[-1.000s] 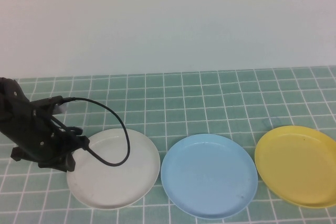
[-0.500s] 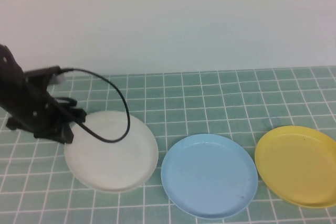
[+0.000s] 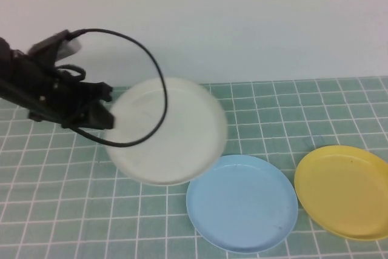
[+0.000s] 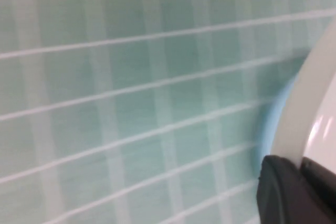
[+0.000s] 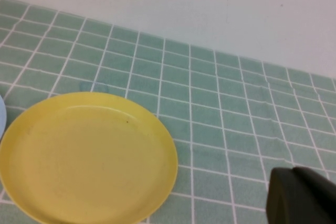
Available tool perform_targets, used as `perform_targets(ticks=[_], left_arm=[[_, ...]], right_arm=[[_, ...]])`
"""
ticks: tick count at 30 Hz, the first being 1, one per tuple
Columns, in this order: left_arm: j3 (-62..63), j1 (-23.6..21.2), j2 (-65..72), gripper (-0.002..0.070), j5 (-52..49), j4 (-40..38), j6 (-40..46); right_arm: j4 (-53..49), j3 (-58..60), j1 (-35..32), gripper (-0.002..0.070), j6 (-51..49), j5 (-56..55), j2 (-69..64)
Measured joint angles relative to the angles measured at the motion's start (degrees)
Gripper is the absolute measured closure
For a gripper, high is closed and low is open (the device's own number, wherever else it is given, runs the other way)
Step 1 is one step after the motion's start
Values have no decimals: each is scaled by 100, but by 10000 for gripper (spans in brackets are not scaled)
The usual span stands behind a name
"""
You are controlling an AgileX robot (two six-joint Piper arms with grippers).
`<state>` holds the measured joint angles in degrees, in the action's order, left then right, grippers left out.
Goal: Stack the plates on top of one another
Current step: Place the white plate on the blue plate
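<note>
My left gripper (image 3: 109,119) pinches the white plate (image 3: 167,130), lifted beside the blue plate (image 3: 241,203); next I centre and lower it there. My right gripper (image 5: 299,195) waits near the yellow plate (image 5: 86,158).

the green tiled table (image 3: 254,113) (white grout) apparently carries the light blue plate (image 3: 241,203) and yellow plate (image 3: 343,191).

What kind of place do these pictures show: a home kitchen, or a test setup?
Probably a test bench, not a kitchen: a green tiled cloth before a bare white wall, with only plastic plates. The left gripper holds the white plate lifted; the right gripper waits by the yellow plate.
</note>
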<state>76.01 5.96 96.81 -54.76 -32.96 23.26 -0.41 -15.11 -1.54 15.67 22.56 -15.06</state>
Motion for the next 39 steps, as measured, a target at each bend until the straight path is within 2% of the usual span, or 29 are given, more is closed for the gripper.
perform_targets(ticks=[3, 10, 14, 25, 28, 34, 36, 39], left_arm=[[-39, 388, 72, 675, 81, -131, 359], [-39, 1367, 534, 675, 816, -236, 354], [-29, 1806, 895, 675, 1197, -22, 354], [-29, 1923, 1596, 671, 1403, 280, 387], [-19, 1923, 1612, 615, 1403, 264, 509], [-19, 1923, 1612, 391, 1403, 331, 528], [-19, 1923, 1612, 366, 1406, 331, 528], [4, 1923, 1612, 371, 1394, 317, 465]], right_arm=[[41, 0, 0, 678, 0, -11, 0], [41, 0, 0, 678, 0, -72, 0], [41, 0, 0, 678, 0, -95, 0], [41, 0, 0, 678, 0, -157, 0], [41, 0, 0, 678, 0, -176, 0], [41, 0, 0, 678, 0, -176, 0], [41, 0, 0, 678, 0, -176, 0], [41, 0, 0, 678, 0, -176, 0]])
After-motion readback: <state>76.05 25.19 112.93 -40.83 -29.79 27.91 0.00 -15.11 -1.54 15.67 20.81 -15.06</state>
